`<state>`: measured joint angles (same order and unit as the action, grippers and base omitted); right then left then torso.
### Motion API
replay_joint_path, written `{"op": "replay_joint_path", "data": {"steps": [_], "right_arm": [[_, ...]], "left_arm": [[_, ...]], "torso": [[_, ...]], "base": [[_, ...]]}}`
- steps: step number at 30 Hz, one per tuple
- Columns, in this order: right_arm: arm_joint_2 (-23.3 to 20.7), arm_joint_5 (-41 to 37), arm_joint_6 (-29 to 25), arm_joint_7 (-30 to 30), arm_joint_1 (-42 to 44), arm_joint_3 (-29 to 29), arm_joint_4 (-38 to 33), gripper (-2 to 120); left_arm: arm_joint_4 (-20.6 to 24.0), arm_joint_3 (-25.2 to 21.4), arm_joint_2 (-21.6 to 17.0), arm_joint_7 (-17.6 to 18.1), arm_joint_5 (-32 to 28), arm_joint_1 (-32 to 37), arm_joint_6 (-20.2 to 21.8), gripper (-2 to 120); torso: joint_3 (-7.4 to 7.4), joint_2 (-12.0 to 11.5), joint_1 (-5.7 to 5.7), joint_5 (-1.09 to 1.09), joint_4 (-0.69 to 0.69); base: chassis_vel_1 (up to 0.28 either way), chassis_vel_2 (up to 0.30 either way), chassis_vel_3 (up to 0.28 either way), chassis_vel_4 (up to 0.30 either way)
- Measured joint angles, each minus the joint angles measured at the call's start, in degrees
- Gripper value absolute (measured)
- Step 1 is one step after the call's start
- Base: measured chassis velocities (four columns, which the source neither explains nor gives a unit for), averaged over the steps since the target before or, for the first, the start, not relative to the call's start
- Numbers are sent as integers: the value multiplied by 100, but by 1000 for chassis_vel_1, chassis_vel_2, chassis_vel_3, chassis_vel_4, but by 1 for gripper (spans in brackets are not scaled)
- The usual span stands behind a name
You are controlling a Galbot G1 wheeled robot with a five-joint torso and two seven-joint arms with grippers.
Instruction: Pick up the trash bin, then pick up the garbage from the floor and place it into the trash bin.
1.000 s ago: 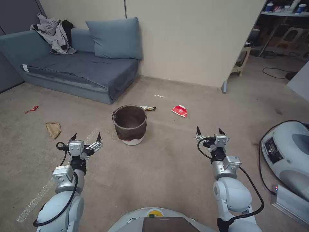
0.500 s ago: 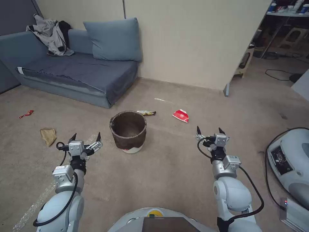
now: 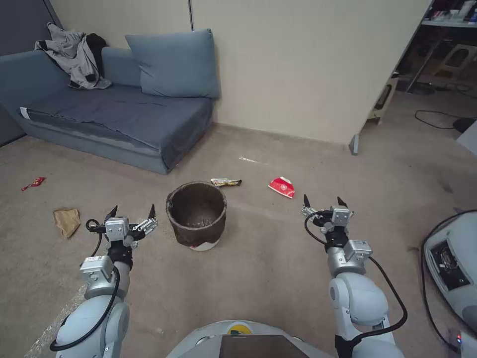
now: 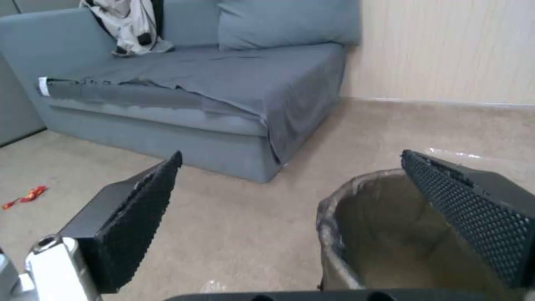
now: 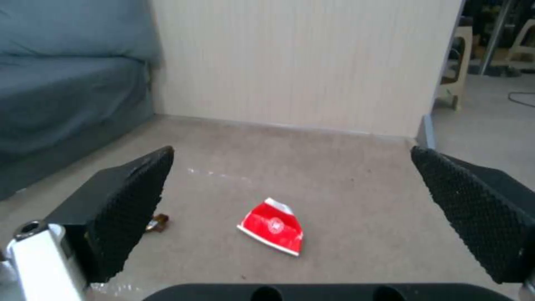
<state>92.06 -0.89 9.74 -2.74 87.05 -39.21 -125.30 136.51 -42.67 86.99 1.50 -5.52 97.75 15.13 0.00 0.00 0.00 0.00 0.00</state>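
The trash bin [image 3: 197,214], round with a dark-brown bag over its rim, stands on the carpet straight ahead; its rim [image 4: 334,234] shows close in the left wrist view. My left gripper [image 3: 131,211] hangs open just left of the bin, nothing between its fingers. My right gripper [image 3: 322,201] is open to the bin's right, above bare carpet. Garbage lies around: a red-and-white packet [image 3: 281,187] [image 5: 272,227], a yellow wrapper [image 3: 226,182] behind the bin, a crumpled brown paper bag [image 3: 66,221] and a small red wrapper [image 3: 33,183] [image 4: 24,197] at the left.
A blue-grey sofa [image 3: 114,114] with a cushion and clothes stands at the back left against a beige wall [image 3: 298,64]. A white machine [image 3: 454,268] with a black cable sits at the right. A thin white strip [image 3: 251,160] lies on the carpet near the wall.
The whole picture has shifted: the camera has come closer to the bin and turned slightly, so the bin and litter sit lower. Both arms hold the same pose, grippers still open.
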Motion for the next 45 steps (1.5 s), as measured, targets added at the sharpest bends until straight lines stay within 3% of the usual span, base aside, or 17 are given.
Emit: {"op": "replay_joint_path", "data": {"steps": [28,37,39,45], "right_arm": [[-26,-18,-47,27,12,29,-17,100],[-89,-35,-56,41,18,26,-17,100],[-117,-37,-52,53,19,25,-15,100],[-168,-38,-16,99,-2,58,23,100]], "left_arm": [[-29,-55,-81,55,-80,-97,144,100],[-257,-132,-438,271,-724,-560,881,100],[-374,-112,-647,353,-892,-716,1194,100],[-625,3,-999,469,-1144,-983,1619,100]], "torso": [[0,0,0,0,0],[0,0,0,-1,0],[0,0,0,-1,-1],[0,0,0,-1,-1]], "base": [[-75,76,81,-79],[0,0,0,0],[0,0,0,0],[0,0,0,0]]}}
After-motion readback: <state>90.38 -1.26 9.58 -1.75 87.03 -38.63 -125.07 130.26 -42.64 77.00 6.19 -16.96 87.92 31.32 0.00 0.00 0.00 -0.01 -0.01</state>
